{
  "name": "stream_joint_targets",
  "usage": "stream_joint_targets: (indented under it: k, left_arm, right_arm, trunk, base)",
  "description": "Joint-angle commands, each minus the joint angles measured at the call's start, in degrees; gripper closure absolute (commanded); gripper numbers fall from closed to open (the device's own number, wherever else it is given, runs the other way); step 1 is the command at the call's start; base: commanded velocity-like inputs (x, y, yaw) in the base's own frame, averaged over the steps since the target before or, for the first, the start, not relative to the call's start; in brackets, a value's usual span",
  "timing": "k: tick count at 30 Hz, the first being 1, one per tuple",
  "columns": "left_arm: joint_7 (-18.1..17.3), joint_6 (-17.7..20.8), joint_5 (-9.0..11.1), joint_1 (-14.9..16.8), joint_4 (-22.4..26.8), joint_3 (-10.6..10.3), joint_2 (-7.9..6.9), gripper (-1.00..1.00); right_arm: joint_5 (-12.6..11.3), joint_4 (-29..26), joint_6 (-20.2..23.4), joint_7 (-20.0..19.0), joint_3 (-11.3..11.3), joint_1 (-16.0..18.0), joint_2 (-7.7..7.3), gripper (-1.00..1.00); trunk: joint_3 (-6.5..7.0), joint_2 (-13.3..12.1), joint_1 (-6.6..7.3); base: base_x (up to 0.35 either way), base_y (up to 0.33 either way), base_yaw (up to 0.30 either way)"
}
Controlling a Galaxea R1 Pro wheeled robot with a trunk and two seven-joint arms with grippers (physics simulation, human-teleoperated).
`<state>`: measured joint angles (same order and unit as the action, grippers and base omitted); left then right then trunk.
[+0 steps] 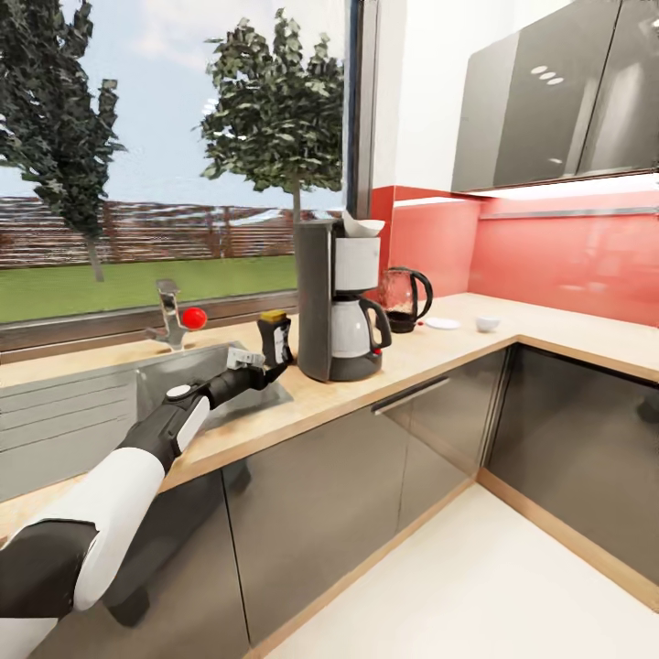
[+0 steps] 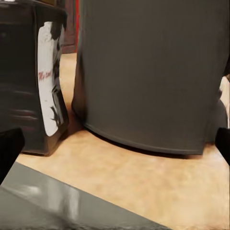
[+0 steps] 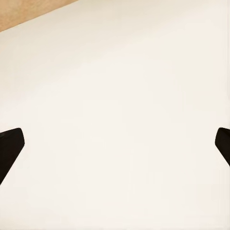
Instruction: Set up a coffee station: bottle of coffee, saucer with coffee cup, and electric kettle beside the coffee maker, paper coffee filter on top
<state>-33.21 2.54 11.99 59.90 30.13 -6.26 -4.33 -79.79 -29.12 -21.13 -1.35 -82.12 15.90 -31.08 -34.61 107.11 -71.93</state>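
Note:
The dark coffee maker (image 1: 334, 302) stands on the wooden countertop (image 1: 430, 352) with a white paper filter (image 1: 361, 224) on top. Just left of it stands the dark coffee bottle (image 1: 275, 337) with a yellow cap. My left gripper (image 1: 268, 370) is low at the bottle's near side, open and holding nothing. In the left wrist view the bottle (image 2: 33, 81) and the coffee maker's body (image 2: 148, 72) stand close ahead of the spread fingertips (image 2: 7, 151). The glass electric kettle (image 1: 405, 297), white saucer (image 1: 443, 323) and white cup (image 1: 488, 323) sit right of the machine, the cup apart from the saucer. My right gripper (image 3: 115, 148) hangs open over pale floor.
A steel sink (image 1: 101, 398) with a faucet (image 1: 169, 316) and red knob (image 1: 193, 318) lies under my left arm. Dark base cabinets (image 1: 366, 476) run below the L-shaped counter, wall cabinets (image 1: 558, 91) hang at the right, and a window (image 1: 174, 156) is behind.

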Motion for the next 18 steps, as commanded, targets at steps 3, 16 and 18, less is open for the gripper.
stream_joint_targets:
  k: [3, 16, 18]
  left_arm:
    - [0.0, 0.3, 0.6, 0.0, 0.0, -0.3, -0.07, -1.00]
    - [0.0, 0.3, 0.6, 0.0, 0.0, -0.3, -0.07, -1.00]
    - [-0.1, 0.3, 0.6, 0.0, 0.0, -0.3, -0.07, -1.00]
  right_arm:
    - [-0.6, -0.1, -0.3, -0.1, -0.4, 0.1, -0.04, -1.00]
    - [-0.6, -0.1, -0.3, -0.1, -0.4, 0.1, -0.04, -1.00]
    - [-0.6, -0.1, -0.3, -0.1, -0.4, 0.1, -0.04, -1.00]
  trunk:
    - [-0.06, 0.0, 0.02]
    - [-0.06, 0.0, 0.02]
    - [-0.06, 0.0, 0.02]
  base:
    - [-0.109, -0.078, 0.000]
    - [-0.136, -0.072, 0.000]
    - [-0.024, -0.014, 0.000]
